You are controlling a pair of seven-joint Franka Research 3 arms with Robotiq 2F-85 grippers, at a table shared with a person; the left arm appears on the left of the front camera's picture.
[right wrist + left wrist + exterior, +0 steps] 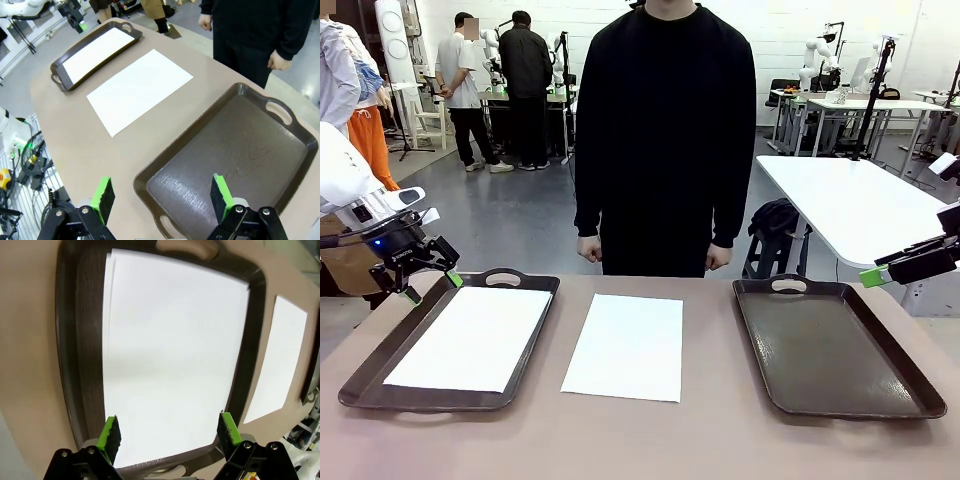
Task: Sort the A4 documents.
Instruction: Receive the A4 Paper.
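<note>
Hands: our left hand (169,432) and right hand (162,196) are hanging wide open, holding nothing.
Risk: we are judging the thin white A4 paper sheet (626,345) lying flat on the tabletop (650,440), beside the dark brown handled tray (380,375), as likely sliding or creasing under pinching.

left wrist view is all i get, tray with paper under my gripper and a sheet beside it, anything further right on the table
Observer: Yes, a second tray with no paper in it, past the loose sheet.
Operator: where's the right gripper
Observer: The right gripper hangs open above that tray's near end.
Operator: is the person touching anything
Observer: No, the person's hands hang at their sides behind the table's far edge.
</note>
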